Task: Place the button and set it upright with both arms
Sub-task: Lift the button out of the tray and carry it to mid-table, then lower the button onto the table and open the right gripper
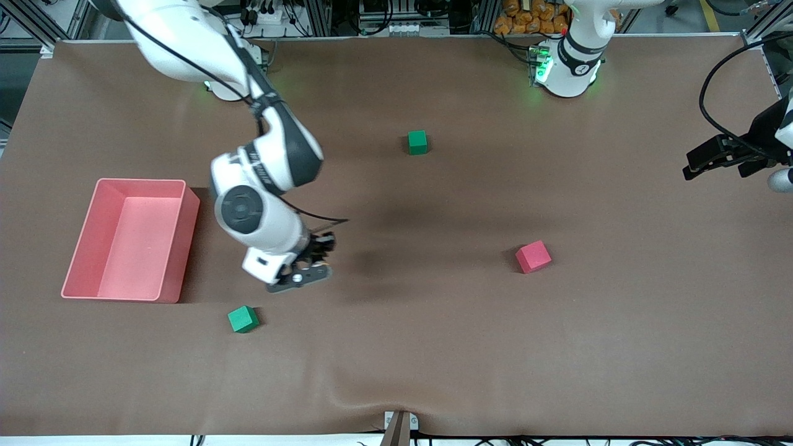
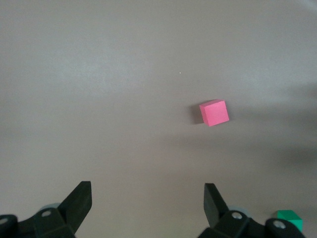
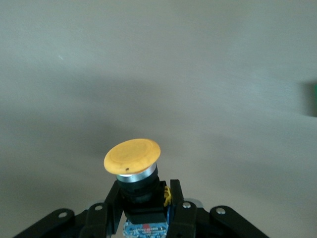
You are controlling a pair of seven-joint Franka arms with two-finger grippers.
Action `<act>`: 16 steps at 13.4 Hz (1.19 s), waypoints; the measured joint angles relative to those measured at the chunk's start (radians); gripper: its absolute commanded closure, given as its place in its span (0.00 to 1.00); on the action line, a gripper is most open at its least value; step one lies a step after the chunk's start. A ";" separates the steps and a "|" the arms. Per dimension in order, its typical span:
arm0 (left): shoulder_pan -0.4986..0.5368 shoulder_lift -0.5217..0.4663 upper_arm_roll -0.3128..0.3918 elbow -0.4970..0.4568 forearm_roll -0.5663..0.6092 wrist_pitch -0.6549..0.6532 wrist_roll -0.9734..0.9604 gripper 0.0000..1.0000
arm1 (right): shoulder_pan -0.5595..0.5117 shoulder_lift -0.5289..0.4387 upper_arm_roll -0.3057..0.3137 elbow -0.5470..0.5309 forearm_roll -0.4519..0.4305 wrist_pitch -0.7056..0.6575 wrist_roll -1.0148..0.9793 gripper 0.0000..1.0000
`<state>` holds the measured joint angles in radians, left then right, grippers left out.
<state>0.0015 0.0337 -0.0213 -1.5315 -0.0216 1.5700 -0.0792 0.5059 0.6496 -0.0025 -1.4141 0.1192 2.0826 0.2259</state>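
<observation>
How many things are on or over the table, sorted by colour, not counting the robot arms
Green cubes: 2
Red cube: 1
Pink bin: 1
Orange-capped button: 1, clamped in the right gripper over the table
Total: 5

Your front camera looks down from high across the worktop [image 1: 433, 371], facing both arm bases. Your left wrist camera looks past the spread left claw [image 2: 147, 208] from well above the worktop; it shares the red cube [image 2: 214, 112] with the front view. Your right wrist camera sits close above the right claw [image 3: 143, 210].
</observation>
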 measured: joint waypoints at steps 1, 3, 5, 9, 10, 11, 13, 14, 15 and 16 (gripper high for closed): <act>0.000 0.000 0.000 0.000 0.000 0.000 0.000 0.00 | 0.025 0.030 0.000 0.009 0.003 0.047 0.053 1.00; 0.000 0.000 0.000 0.000 0.000 0.000 0.000 0.00 | 0.071 0.077 0.000 0.023 0.026 0.112 0.149 1.00; 0.000 0.001 0.000 -0.001 0.000 -0.001 0.000 0.00 | 0.119 0.112 0.000 0.053 0.067 0.124 0.239 1.00; 0.000 0.001 0.000 -0.001 0.000 -0.001 0.000 0.00 | 0.194 0.160 0.000 0.113 0.103 0.124 0.423 1.00; 0.000 0.001 0.000 -0.001 0.000 -0.001 0.006 0.00 | 0.204 0.172 0.000 0.122 0.103 0.124 0.439 1.00; 0.000 0.001 0.000 -0.001 0.000 -0.001 0.022 0.00 | 0.209 0.185 0.000 0.128 0.104 0.124 0.450 1.00; 0.000 0.001 0.001 -0.001 0.000 -0.001 0.039 0.00 | 0.209 0.209 -0.004 0.135 0.107 0.138 0.484 1.00; 0.000 0.001 0.001 -0.001 0.000 -0.001 0.041 0.00 | 0.209 0.221 -0.006 0.139 0.109 0.152 0.506 1.00; 0.000 0.001 0.000 -0.001 0.000 -0.001 0.041 0.00 | 0.209 0.232 -0.007 0.140 0.110 0.160 0.518 1.00; 0.000 0.002 0.000 -0.001 0.000 -0.001 0.041 0.00 | 0.209 0.241 -0.007 0.142 0.110 0.164 0.524 1.00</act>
<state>0.0014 0.0353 -0.0212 -1.5329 -0.0216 1.5691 -0.0381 0.7150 0.8907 -0.0098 -1.2720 0.2297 2.2467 0.7499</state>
